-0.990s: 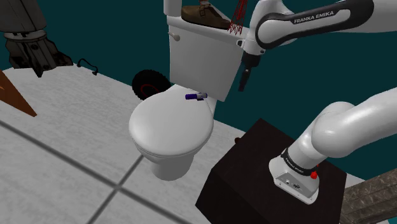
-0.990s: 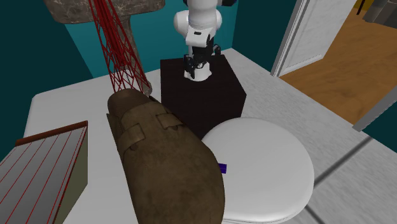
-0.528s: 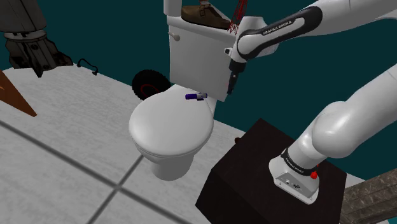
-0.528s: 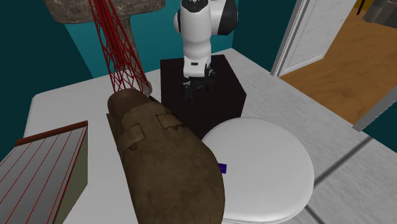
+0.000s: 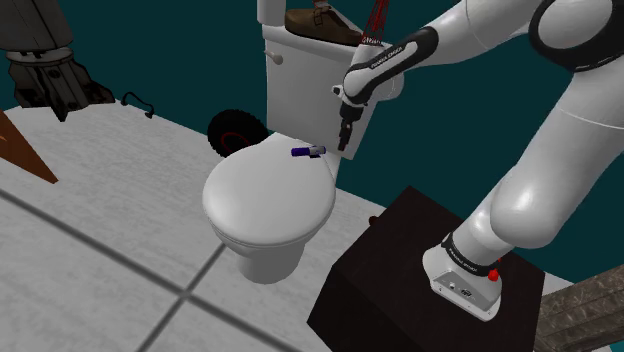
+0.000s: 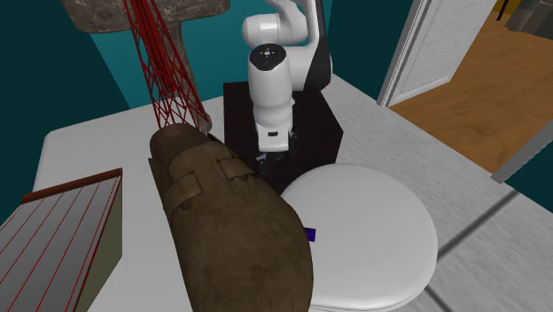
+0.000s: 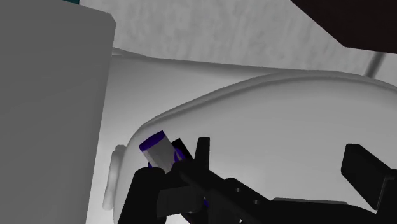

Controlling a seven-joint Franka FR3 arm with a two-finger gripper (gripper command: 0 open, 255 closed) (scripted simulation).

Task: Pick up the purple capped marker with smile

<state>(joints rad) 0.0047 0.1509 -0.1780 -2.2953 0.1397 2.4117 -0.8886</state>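
The marker [image 5: 308, 151], a short light barrel with a purple cap, lies on the white toilet lid [image 5: 265, 200] close to the tank [image 5: 310, 85]. My gripper [image 5: 343, 140] hangs a little above the lid, just to the shoulder view's right of the marker, pointing down. In the wrist view the marker [image 7: 159, 150] sits beside one black finger, outside the gap, and my gripper [image 7: 280, 158] is open with nothing between the fingers. In the second exterior view my gripper [image 6: 270, 162] hangs behind the shoe, and a purple bit of the marker [image 6: 310, 234] peeks out beside the shoe.
A brown shoe [image 6: 230, 226] and a red wire frame [image 6: 164, 71] rest on the tank top. The black stand [image 5: 420, 270] is near the toilet. A black wheel with a red rim [image 5: 234, 130] lies behind the bowl. A doorway [image 6: 461, 80] opens onto a wooden floor.
The arm has swung towards the shoulder view's left and lowered, bringing the gripper from beside the tank down to just beside the marker. The marker has not moved.
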